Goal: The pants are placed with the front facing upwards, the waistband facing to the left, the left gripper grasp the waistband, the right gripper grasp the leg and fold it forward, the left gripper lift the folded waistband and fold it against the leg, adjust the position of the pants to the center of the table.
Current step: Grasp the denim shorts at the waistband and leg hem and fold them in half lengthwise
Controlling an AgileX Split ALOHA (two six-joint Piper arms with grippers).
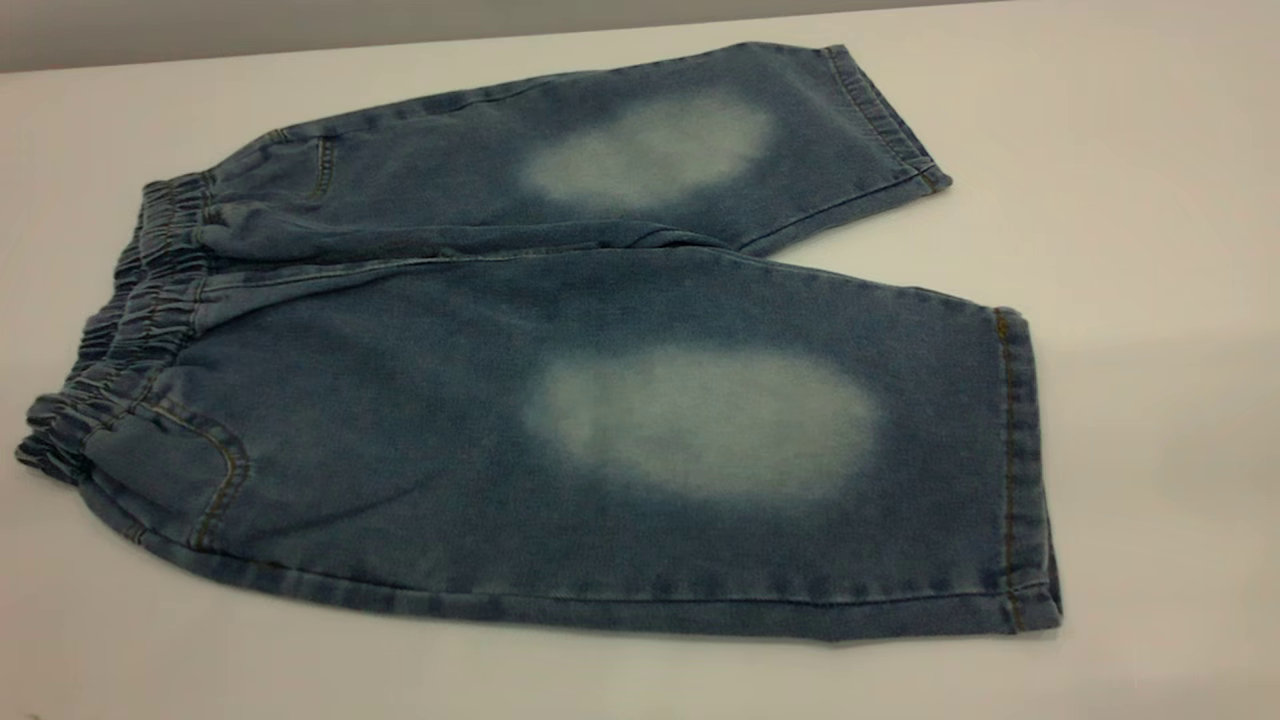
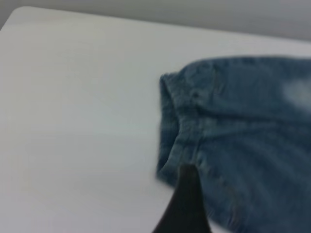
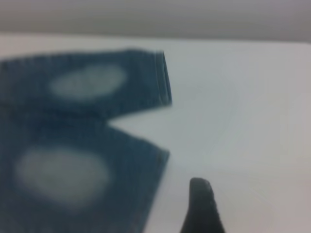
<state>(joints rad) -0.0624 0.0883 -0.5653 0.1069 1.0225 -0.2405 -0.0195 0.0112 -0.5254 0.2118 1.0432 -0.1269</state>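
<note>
The blue denim pants [image 1: 420, 330] lie flat and front up on the white table [image 1: 1150, 420]. Their gathered waistband [image 1: 120, 330] points left and both legs point right. Each leg carries a pale oval, the near leg [image 1: 700, 430] and the far leg [image 1: 650, 150]. Neither gripper shows in the exterior view. In the left wrist view a black part of my left gripper [image 2: 187, 206] hangs at the corner of the waistband [image 2: 175, 121]. In the right wrist view a black part of my right gripper [image 3: 201, 208] is over bare table, just beside the near leg's hem [image 3: 158, 167].
White tabletop surrounds the pants on all sides, with wide free room to the right [image 1: 1180, 250] and along the front edge [image 1: 600, 680]. The table's back edge meets a grey wall [image 1: 300, 25].
</note>
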